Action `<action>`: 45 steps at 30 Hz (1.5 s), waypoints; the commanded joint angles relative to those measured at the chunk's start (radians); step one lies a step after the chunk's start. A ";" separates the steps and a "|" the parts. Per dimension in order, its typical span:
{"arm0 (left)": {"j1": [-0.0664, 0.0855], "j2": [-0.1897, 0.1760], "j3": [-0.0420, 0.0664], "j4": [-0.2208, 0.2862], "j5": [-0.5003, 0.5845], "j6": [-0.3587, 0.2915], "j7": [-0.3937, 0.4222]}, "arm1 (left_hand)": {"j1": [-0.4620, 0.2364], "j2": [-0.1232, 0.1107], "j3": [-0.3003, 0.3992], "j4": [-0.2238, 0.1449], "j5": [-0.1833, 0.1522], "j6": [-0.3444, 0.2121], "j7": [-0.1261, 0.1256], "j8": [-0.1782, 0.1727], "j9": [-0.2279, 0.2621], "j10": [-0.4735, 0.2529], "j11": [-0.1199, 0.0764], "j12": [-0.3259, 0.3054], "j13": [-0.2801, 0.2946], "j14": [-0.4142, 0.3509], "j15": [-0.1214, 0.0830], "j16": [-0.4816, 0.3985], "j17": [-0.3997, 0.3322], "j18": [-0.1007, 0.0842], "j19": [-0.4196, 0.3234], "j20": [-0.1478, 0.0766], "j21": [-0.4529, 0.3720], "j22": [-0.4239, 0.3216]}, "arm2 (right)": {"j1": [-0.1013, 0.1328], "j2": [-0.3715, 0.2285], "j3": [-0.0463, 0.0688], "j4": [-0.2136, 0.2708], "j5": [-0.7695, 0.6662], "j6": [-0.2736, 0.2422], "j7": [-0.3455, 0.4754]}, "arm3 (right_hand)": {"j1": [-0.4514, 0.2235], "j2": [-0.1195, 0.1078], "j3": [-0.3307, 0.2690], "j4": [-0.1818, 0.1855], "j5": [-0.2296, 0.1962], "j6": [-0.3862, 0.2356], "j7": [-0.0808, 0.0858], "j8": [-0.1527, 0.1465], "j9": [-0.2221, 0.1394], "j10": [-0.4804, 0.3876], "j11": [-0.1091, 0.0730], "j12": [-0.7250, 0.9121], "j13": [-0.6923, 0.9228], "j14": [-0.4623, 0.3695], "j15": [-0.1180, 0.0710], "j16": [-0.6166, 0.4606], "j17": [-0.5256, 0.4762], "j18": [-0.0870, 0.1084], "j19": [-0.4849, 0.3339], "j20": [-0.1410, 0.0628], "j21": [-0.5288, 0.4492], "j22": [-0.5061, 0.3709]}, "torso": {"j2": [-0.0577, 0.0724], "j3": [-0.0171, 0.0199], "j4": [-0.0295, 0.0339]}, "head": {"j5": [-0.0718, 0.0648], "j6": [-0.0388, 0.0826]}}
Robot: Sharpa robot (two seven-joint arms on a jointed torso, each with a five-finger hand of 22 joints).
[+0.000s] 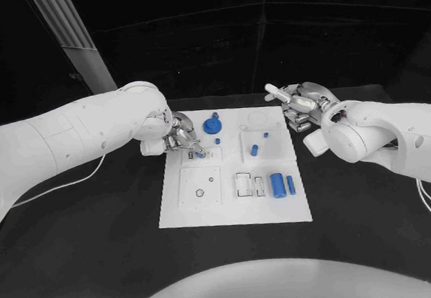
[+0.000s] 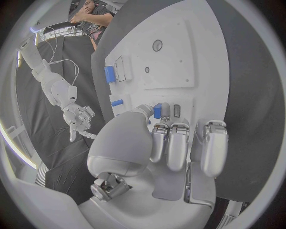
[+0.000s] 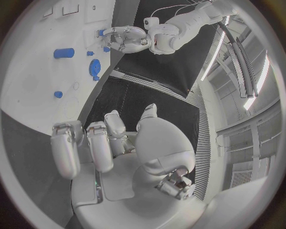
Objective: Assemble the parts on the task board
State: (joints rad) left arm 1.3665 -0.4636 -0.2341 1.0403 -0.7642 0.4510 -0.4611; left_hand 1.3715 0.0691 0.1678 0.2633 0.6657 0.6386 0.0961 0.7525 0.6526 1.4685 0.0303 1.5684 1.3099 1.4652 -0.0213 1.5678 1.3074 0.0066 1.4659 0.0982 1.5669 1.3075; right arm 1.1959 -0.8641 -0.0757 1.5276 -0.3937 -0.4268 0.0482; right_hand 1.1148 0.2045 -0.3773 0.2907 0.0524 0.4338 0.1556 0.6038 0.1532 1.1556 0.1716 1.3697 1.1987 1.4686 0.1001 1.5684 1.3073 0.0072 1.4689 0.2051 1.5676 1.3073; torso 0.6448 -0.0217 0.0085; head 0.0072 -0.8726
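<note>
The left hand (image 1: 177,139) reaches over the task board (image 1: 236,210) at its far left part and pinches a small blue part (image 2: 157,110) between thumb and a finger, low over the white plate. The right hand (image 1: 300,104) hovers off the board's far right corner, fingers spread, holding nothing. On the board lie a blue gear (image 1: 211,126), a blue cylinder (image 1: 276,185) and a thinner blue pin (image 1: 291,184). The board rests on the black desk (image 1: 83,259).
</note>
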 commanded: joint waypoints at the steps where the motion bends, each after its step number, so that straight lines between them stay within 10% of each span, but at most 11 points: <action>1: 0.001 0.003 0.001 -0.002 0.005 0.025 -0.012 | -0.003 -0.004 0.006 0.002 -0.006 0.008 -0.009 0.003 0.028 0.102 -0.004 0.002 0.261 0.106 -0.006 0.003 0.263 -0.007 0.105 -0.008 0.004 0.263 | 0.001 -0.001 0.001 0.003 -0.002 0.007 0.003 | 0.002 0.009 -0.001 -0.002 -0.005 -0.005 0.088 0.004 -0.001 -0.006 -0.003 -0.004 -0.001 0.102 0.007 0.002 0.263 -0.007 0.102 0.007 0.003 0.264 | 0.000 0.0002 -0.0004 | 0.001 0.000; 45: -0.005 0.001 0.001 -0.011 0.005 0.000 0.028 | 0.006 -0.009 0.027 -0.007 0.006 0.010 -0.009 0.002 0.035 0.102 -0.004 0.002 0.261 0.106 -0.005 0.003 0.263 -0.007 0.105 -0.007 0.004 0.263 | 0.001 0.000 0.000 -0.001 -0.001 0.011 -0.002 | 0.000 0.011 -0.004 -0.001 -0.005 -0.008 0.089 0.004 -0.003 -0.010 -0.002 -0.006 -0.005 0.102 0.008 0.002 0.263 -0.007 0.102 0.008 0.003 0.264 | 0.000 -0.0003 -0.0011 | -0.003 0.000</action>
State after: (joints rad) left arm 1.3608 -0.4617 -0.2339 1.0293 -0.7614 0.4592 -0.4507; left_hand 1.3672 0.0594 0.1829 0.2647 0.6668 0.6387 0.0961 0.7516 0.6677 1.4685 0.0303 1.5684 1.3099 1.4652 -0.0212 1.5678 1.3074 0.0066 1.4657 0.0984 1.5669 1.3075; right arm 1.1958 -0.8641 -0.0758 1.5257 -0.3935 -0.4208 0.0431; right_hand 1.1148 0.2044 -0.3773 0.2907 0.0524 0.4339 0.1556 0.6038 0.1516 1.1521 0.1680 1.3698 1.1951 1.4650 0.1037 1.5684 1.3073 0.0072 1.4651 0.2089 1.5676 1.3077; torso 0.6445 -0.0218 0.0091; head 0.0035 -0.8726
